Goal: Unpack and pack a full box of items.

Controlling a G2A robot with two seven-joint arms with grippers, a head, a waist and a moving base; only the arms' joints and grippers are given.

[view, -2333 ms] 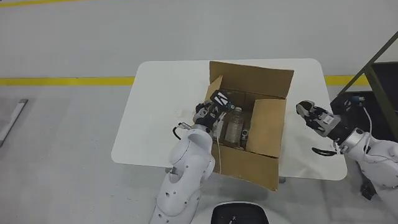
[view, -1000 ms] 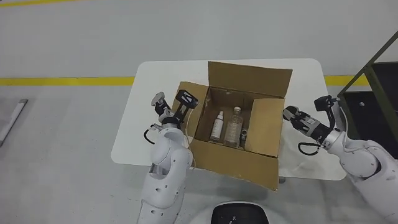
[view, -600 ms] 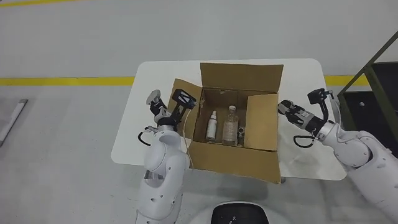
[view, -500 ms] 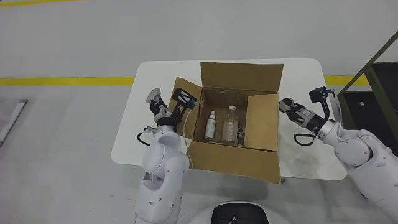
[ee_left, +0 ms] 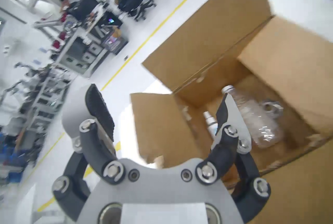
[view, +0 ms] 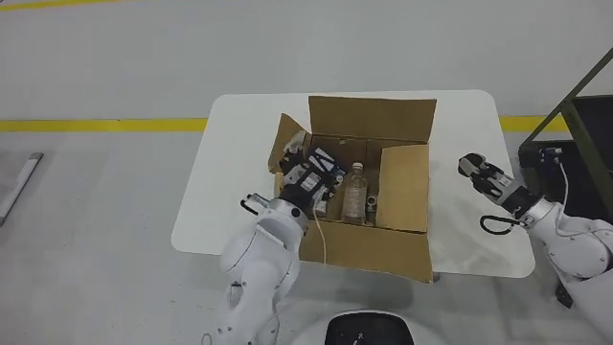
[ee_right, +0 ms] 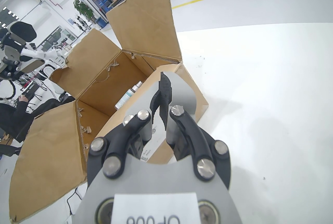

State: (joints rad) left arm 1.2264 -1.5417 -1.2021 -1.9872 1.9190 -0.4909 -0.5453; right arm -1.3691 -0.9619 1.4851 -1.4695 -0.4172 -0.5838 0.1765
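Well to the left, the left tool (ee_left: 161, 108) hangs over the left part of the cardboard box (view: 369, 244), its two fingers spread wide and nothing between them. The box stands on the white table (view: 239, 153) with its right flap folded inward over the opening and the others turned up and out. Inside the box, nearest that tool, a small white spray bottle (ee_left: 210, 121) leans against the left wall. Just beside it, toward the middle of the box, lies a clear plastic bottle (ee_left: 249, 118), and beyond that sits a small metal-looking piece (ee_left: 271, 106), too blurred to name.

The spray bottle looks light and stiff, so a hold across its body below the nozzle should serve. The clear bottle is probably thin-walled, slick and apt to dent; a gentle hold at the neck, under the cap, seems safer than squeezing the belly.

Outside the box, beside its right flap and above the table, the right tool (ee_right: 162, 95) has its fingers pressed together with nothing held.
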